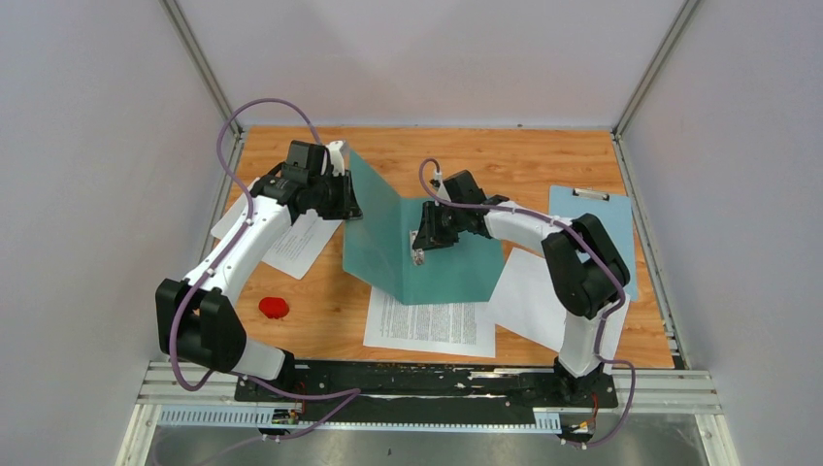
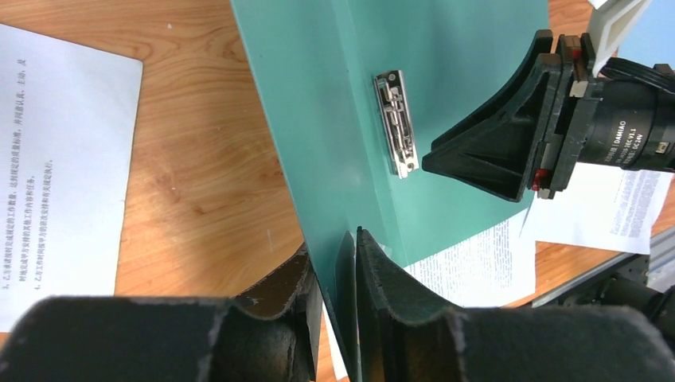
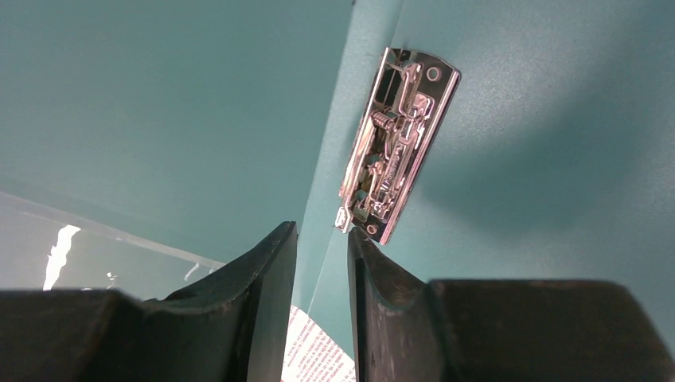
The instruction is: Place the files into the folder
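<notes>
Loosely, the left tool (image 2: 334, 248) straddles the folder's (image 2: 318, 103) raised edge.

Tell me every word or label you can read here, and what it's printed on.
"DAMIAO": white letters on the black motor of the right arm, seen from the left wrist.
Smaller lines beside that word: too blurred to read.
Print on the sheets: dense Chinese text, too small to quote.
On the folder, its metal clip and the clipboard: no lettering that can be read.
</notes>
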Available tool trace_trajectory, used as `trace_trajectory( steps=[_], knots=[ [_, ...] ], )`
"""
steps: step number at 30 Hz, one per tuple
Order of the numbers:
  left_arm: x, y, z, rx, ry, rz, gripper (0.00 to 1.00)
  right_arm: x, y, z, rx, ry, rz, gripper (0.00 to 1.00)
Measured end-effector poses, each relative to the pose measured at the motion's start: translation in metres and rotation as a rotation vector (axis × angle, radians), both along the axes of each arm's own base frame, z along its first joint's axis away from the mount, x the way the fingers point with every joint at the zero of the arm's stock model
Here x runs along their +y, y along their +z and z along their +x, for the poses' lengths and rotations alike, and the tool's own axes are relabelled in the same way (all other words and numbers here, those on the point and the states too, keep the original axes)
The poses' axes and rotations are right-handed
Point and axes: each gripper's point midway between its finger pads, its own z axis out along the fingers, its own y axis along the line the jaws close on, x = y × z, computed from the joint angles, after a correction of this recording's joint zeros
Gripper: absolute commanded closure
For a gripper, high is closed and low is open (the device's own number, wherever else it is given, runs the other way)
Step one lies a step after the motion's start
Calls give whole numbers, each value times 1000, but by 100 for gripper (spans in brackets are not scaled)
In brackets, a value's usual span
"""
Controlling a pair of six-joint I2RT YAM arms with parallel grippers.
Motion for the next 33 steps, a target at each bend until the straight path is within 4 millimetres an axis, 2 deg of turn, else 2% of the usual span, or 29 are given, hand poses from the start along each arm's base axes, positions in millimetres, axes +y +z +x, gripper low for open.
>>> trace_trajectory(
  steps=[7,15,20,33],
  knots=[
    [3,-2,0,-7,-8,23,75,7,-21,-11,39,33,-28,76],
    [5,-2,1,-14,-10,33,80,11,-33,-19,56,56,-45,82],
    [5,-2,1,-16,-9,38,86,11,-41,-20,68,61,-56,89],
    [6,-3,2,-16,-7,40,94,11,-45,-20,51,68,-50,90]
  ],
)
